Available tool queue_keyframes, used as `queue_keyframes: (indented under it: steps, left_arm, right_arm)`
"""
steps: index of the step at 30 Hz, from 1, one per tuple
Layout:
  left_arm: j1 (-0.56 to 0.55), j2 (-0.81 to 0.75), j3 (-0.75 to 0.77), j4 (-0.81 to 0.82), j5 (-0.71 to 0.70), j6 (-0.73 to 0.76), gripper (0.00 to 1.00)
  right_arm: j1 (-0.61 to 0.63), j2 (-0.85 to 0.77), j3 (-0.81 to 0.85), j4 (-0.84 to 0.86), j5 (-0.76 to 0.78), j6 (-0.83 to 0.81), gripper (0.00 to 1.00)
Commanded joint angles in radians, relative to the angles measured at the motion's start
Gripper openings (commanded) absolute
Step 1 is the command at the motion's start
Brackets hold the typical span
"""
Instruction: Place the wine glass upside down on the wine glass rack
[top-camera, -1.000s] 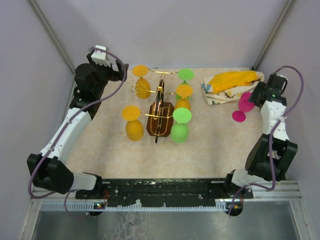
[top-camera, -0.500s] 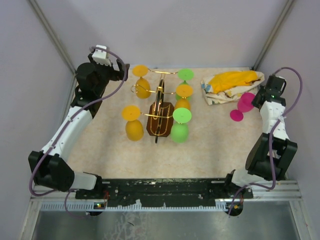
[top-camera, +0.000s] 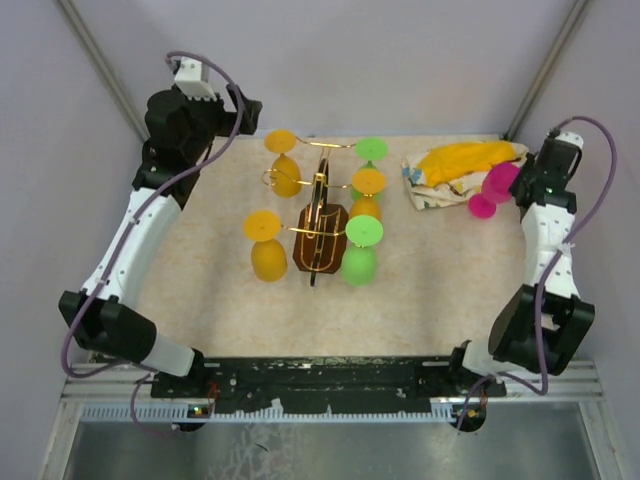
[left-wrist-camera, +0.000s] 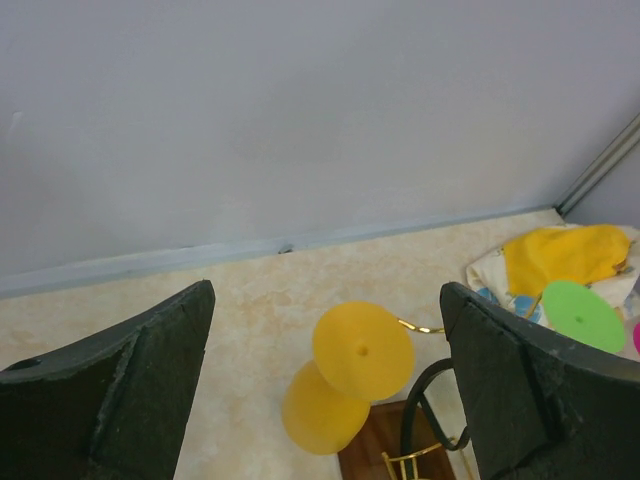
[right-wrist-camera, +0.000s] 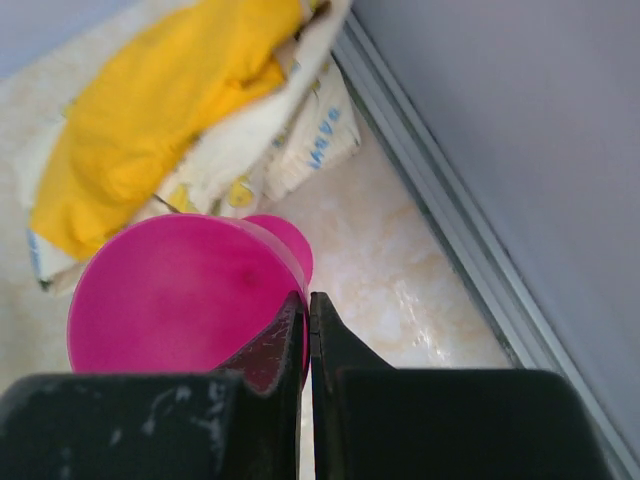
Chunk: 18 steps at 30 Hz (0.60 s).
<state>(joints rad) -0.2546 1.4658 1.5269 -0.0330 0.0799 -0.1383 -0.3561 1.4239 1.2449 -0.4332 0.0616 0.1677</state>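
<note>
1. At the far right of the surface (top-camera: 430, 290), the right pincer (right-wrist-camera: 308, 312) is pressed together on the pink wine glass (right-wrist-camera: 170, 295), which is tilted just beside a yellow cloth (right-wrist-camera: 160, 100).
2. The wine glass rack (top-camera: 318, 240) stands mid-surface, well apart from it, with orange glasses (top-camera: 268, 258) and green glasses (top-camera: 358, 265) hanging upside down.
3. The left pincer (left-wrist-camera: 325, 287) hangs spread wide and empty above the far left corner.

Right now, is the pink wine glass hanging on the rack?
No, the pink wine glass is in the right gripper beside the yellow cloth, well apart from the wine glass rack.
</note>
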Motion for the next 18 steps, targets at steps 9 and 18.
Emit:
queue_keyframes:
  steps: [9,18]
  left_arm:
    - [0.020,0.022,0.153,-0.147,0.001,-0.368,1.00]
    - [0.041,-0.025,0.070,-0.037,0.056,-0.802,0.97]
  right_arm:
    - [0.374,-0.201,0.098,0.484,0.174,-0.137,0.00]
    - [0.715,-0.189,-0.056,1.052,0.251,-0.366,0.00]
